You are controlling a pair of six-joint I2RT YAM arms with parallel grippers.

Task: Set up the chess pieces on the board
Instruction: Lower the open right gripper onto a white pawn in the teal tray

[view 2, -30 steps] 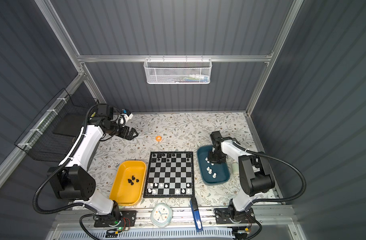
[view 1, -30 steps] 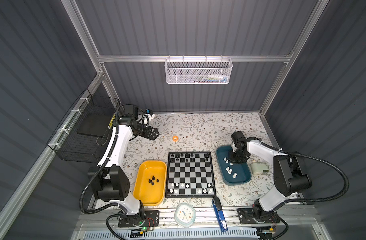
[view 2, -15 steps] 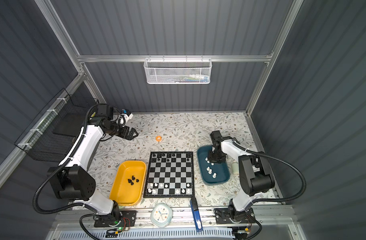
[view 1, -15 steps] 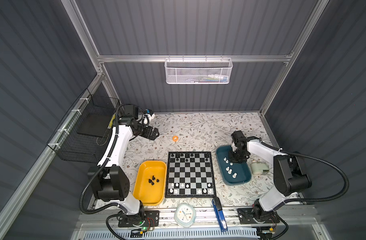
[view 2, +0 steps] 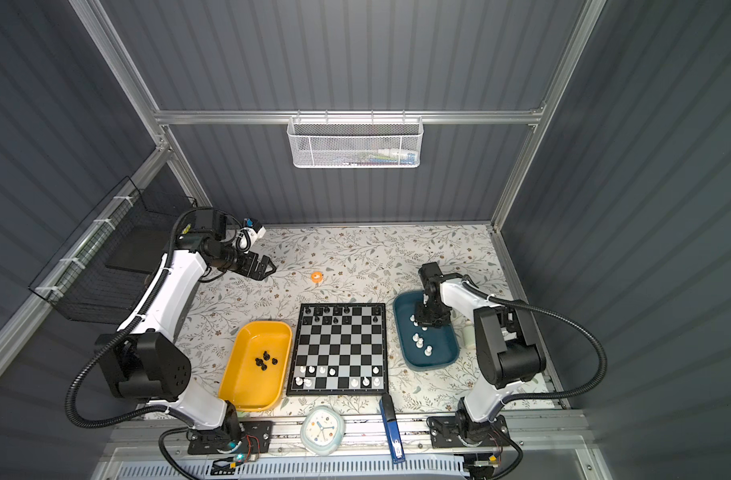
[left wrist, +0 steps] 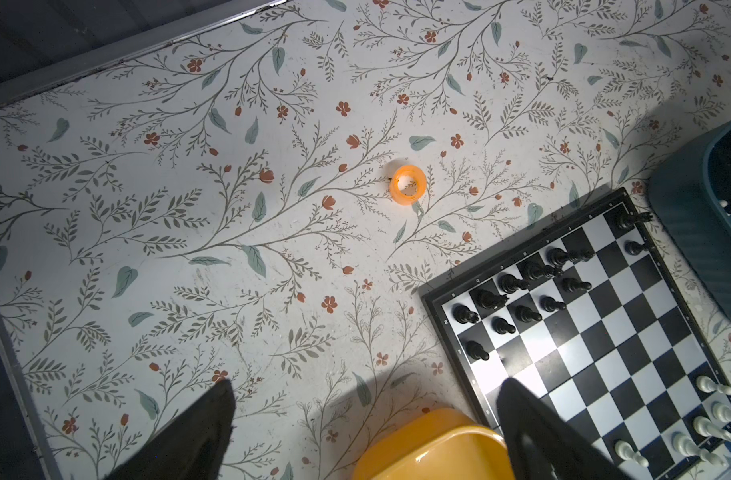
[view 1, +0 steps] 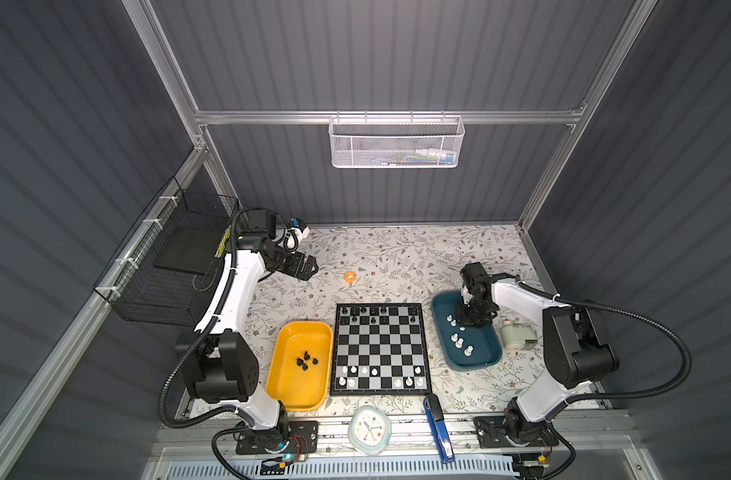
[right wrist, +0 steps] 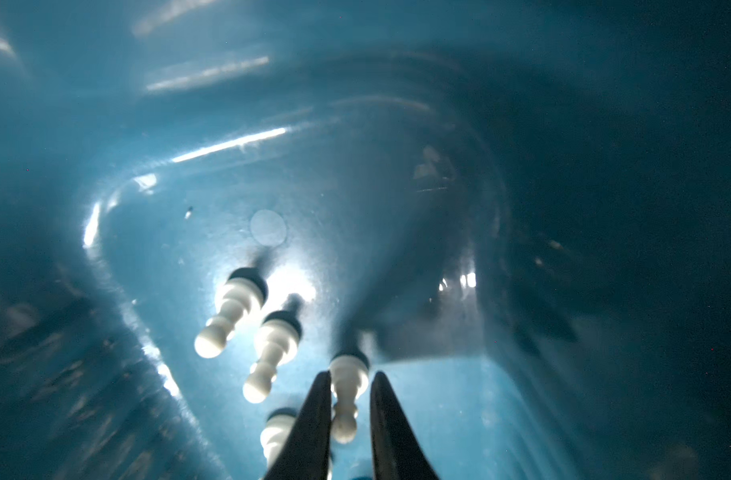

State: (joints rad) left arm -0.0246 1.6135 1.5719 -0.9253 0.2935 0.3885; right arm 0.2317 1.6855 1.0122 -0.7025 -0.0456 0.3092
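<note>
As I judge it, the task is well past the middle but not finished. On the board (view 1: 380,347) I count twelve black chessmen (left wrist: 513,284) in the two rows at its far edge. Ten white chessmen (view 1: 408,380) stand in the two rows at its near edge. They are tiny in both top views, so a count may be off by one. Both sides have empty squares in their rows.

What is left is in the two trays. Four black pieces (view 1: 306,361) are in the yellow tray (view 1: 301,395), just beside the left edge of the board. Six white pieces (view 1: 459,343), as far as I can count, are in the teal tray (view 1: 482,347), just beside its right edge. That would give sixteen of each colour.

The right hand (right wrist: 351,376) is down inside the teal tray, its two fingers a little apart around a white pawn (right wrist: 344,415) that stands between them. This pawn is one of the six. Three other white pieces are close to it in the right wrist view. The left hand (view 1: 312,266) hangs over the bare bench (view 1: 397,257), behind the far left corner of the board, with fingers wide apart and nothing between them.

There is also one orange ring (view 1: 349,276) behind the board, and one clock (view 1: 368,430) and one blue stapler (view 1: 438,432) in front of it.
</note>
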